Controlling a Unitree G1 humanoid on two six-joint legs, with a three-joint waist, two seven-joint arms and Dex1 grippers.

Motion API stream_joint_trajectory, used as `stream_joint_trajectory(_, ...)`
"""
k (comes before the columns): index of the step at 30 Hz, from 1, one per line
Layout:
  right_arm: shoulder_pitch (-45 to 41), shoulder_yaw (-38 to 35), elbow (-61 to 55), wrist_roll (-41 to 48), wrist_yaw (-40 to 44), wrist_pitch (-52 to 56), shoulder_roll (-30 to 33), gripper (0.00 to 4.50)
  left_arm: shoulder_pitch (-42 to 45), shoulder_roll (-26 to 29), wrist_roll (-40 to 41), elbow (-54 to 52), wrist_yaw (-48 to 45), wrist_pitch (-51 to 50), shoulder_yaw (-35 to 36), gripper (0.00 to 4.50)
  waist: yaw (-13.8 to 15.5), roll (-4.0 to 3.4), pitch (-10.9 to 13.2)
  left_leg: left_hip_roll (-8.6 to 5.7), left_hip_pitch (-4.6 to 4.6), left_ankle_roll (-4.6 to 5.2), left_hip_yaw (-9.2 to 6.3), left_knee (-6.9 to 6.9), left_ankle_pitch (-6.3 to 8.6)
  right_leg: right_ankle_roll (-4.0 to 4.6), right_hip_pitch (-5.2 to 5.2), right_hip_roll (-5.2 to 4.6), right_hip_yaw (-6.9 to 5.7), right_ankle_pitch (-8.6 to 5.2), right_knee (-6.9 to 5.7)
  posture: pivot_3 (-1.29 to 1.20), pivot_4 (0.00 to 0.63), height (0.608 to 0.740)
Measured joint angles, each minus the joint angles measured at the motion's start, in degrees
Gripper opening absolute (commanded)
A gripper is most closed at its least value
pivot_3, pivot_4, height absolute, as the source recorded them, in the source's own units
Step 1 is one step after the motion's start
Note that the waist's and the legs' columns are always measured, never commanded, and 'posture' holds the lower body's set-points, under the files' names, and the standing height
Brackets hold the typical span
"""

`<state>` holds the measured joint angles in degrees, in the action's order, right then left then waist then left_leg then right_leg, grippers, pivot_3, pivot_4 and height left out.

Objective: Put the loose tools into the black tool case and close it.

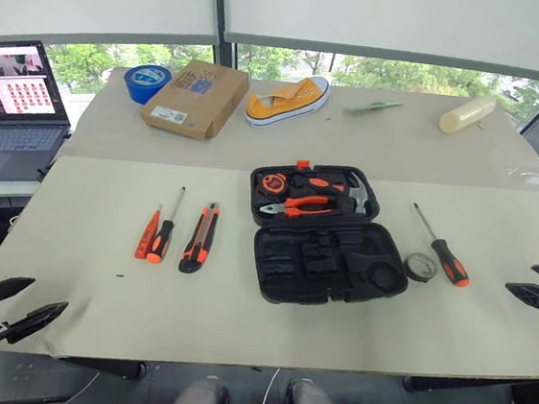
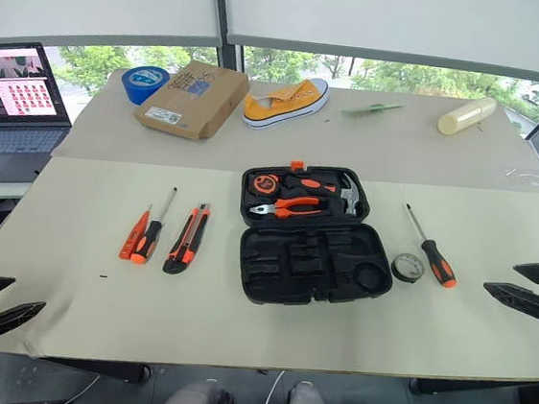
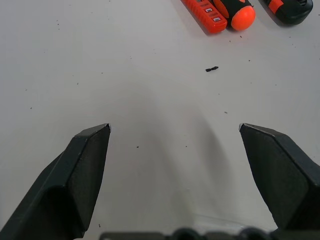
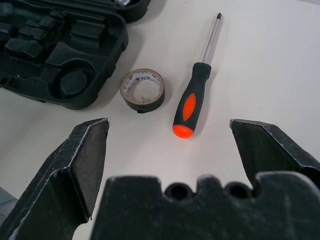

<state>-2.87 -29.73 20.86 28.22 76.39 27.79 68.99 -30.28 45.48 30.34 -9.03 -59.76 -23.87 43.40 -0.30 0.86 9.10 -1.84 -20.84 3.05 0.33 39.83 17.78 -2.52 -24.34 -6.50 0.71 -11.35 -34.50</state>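
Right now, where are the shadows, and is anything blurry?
Right wrist view: the tape roll and screwdriver look sharp, with small soft shadows beside them. Left wrist view: a faint grey shadow lies on the table between the left pincer's fingers. Left eye view: bright windows behind, no harsh glare on the table.

black tool case (image 1: 326, 261), orange-and-black screwdrivers (image 1: 162, 237), yellow shoe (image 1: 288, 100).

Bare table (image 1: 79, 269) fills the lower left; the open black tool case (image 1: 328, 242) blocks the centre, with a screwdriver (image 1: 446, 251) lower right.
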Motion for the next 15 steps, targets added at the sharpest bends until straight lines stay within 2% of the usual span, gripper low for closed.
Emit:
stream_joint_trajectory(8,0.03,-0.16,-1.93,-0.45,-2.52,0.03,-1.62,4.48,1.06,0.00,-1.27,-0.79,2.17,-1.04,-1.86,4.41,0.01,0.00,0.00,0.00,-0.02,0.00,0.00,0.00,0.00,-0.01,-0.01,0.00,0.00,0.01,0.00,0.00,0.150,0.735)
stream_joint_trajectory(12,-1.34,-0.76,-10.36,1.58,-4.90,2.24,-2.67,4.48,3.92,2.06,-1.35,-8.80,7.75,-7.78,-4.32,4.41,0.14,-0.01,0.00,0.00,-0.02,-0.04,-0.05,0.01,-0.03,-0.01,0.00,0.00,0.01,0.03,-0.07,0.00,0.150,0.735)
stream_joint_trajectory(15,-3.98,-0.83,-19.51,5.68,-7.19,6.15,-3.88,4.48,10.97,3.65,1.24,-13.52,13.38,-16.49,-5.75,4.41,0.26,-0.02,-0.01,0.00,-0.06,-0.09,-0.15,0.01,-0.05,0.00,-0.03,0.08,-0.04,0.03,-0.14,0.00,0.150,0.735)
